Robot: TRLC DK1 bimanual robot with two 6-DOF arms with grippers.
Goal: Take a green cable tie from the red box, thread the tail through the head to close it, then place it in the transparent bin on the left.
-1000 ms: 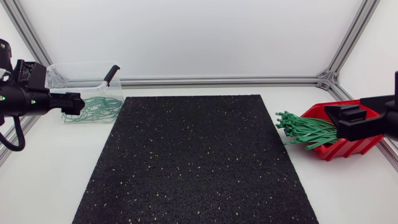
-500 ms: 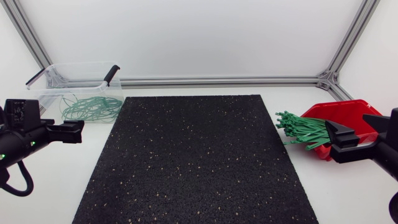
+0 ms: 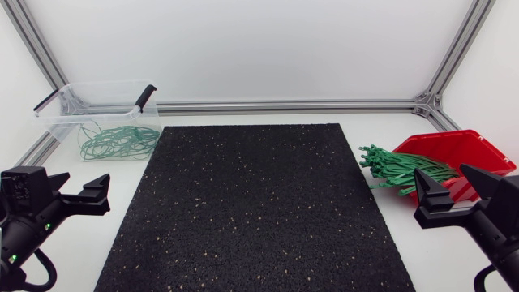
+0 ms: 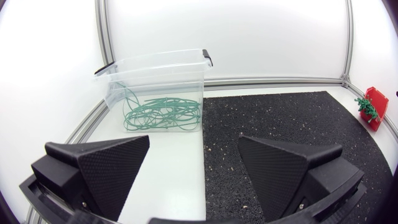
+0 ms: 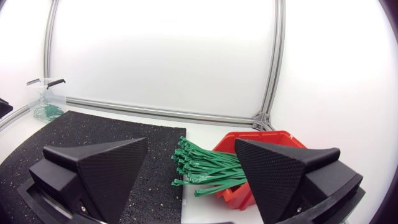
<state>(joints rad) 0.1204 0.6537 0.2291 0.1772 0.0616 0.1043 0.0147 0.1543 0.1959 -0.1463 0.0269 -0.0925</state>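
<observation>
1. Green ties (image 3: pixel 397 169) lie in a loose bundle at the table's right side. One end of the bundle rests in the red box (image 3: pixel 466 144), and the other spills over the box's open front toward the black mat (image 3: pixel 255 207).
2. The clear bin (image 3: pixel 97 113) stands at the far left corner of the table, just off the mat. A tangle of looped ties (image 3: pixel 117 142) lies on its floor, and black clips (image 3: pixel 144 97) sit at its rim.
3. The left gripper (image 3: pixel 79 186) hangs over the white table (image 3: pixel 81 251) beside the mat's left edge. It is on the near side of the bin and well apart from it, and its fingers are spread wide with nothing between them.
4. The right gripper (image 3: pixel 448 185) hangs on the near side of the box, close to the bundle. Its fingers also stand wide apart and grip no tie.
5. The left wrist view shows the bin ahead of the spread fingers, beside the mat's edge.
6. The right wrist view shows the bundle and the box ahead of the gap between the fingers, with no tie inside it.
</observation>
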